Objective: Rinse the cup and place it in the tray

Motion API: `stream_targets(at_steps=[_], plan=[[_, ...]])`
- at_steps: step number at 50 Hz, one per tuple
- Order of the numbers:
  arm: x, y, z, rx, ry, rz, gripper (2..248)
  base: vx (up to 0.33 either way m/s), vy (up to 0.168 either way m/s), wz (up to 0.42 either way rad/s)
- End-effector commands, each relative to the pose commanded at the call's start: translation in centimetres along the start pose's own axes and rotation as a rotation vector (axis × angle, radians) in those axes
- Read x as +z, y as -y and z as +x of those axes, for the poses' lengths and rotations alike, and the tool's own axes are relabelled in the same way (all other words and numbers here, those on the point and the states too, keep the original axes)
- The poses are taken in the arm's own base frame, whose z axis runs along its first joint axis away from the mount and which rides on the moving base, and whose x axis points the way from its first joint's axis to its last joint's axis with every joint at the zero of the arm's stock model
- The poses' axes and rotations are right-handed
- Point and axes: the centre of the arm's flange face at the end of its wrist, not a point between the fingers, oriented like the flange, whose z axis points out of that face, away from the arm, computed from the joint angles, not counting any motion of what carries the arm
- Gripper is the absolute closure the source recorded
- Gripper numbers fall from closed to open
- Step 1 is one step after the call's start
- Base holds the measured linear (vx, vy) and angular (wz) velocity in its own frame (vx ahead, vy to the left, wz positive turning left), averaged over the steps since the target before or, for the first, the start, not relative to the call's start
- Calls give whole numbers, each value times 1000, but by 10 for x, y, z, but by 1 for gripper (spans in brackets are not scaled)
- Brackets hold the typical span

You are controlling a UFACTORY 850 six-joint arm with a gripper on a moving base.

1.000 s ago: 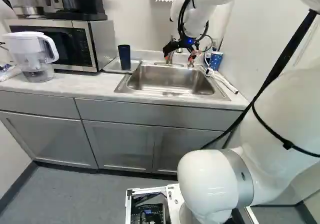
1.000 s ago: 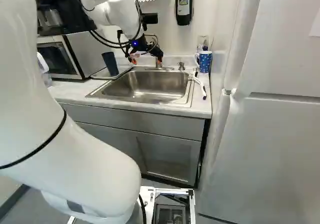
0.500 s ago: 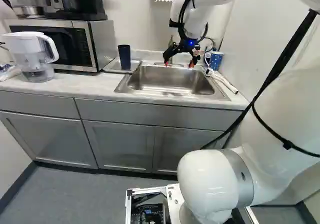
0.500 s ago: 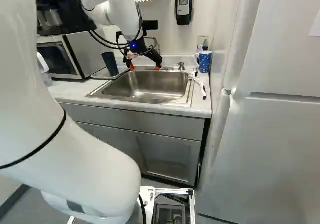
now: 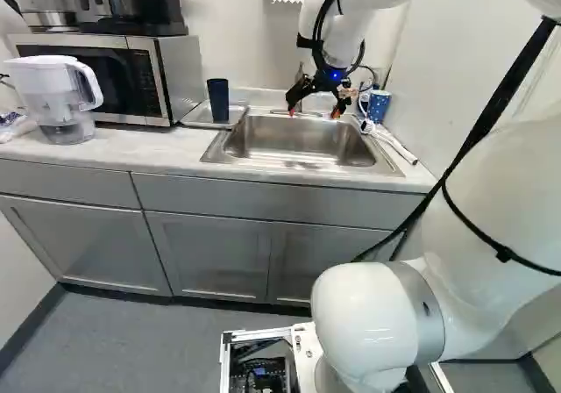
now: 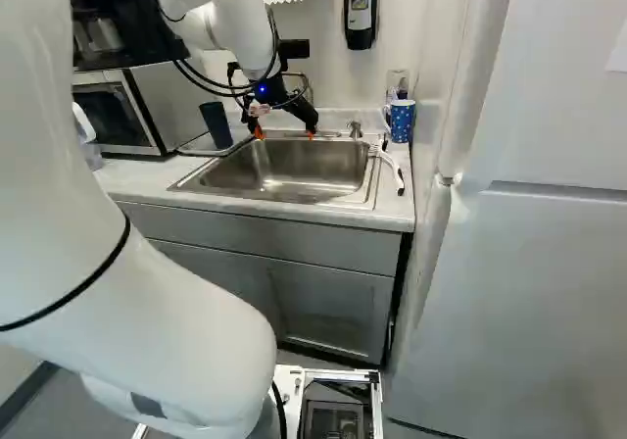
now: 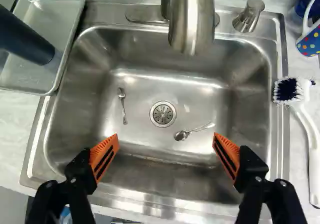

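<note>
Orange pads [image 7: 101,151] stand wide apart on the gripper [image 7: 166,139], with nothing clamped between them; the claw hangs over the near part of the steel sink [image 7: 75,109]. The dark blue tumbler [image 5: 218,100], which I take for the cup, stands in the metal tray [image 7: 30,76] on the counter, beside the sink. The placing looks done; whether it has been rinsed I cannot tell. The likely next move is to draw the arm back clear.

The chief danger, I judge, is a low sideways sweep toward the tray: a spread finger could catch the tumbler high up, and a tall, narrow thing knocked there would topple against the rim or into the sink. A forward push could bring the wrist against the faucet [image 7: 191,19], which reaches out over the sink ahead of the fingers. Drifting the other way would threaten the scrub brush [image 7: 292,90] and the dotted mug [image 7: 311,39] behind it. Going down, the fingers might press on the sink's floor or disturb the spoon [image 7: 194,130] and fork [image 7: 122,104] lying there.

As for the tumbler, its long axis runs upright, square to the tray, wider end uppermost and narrower end down; its opening is not clearly seen, though it presumably faces up.
</note>
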Motion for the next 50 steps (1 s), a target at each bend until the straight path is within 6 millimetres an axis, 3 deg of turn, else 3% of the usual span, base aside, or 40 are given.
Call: stream_targets(at_steps=[50], plan=[[0, 0, 0, 0, 0, 0, 3, -2, 0, 0]])
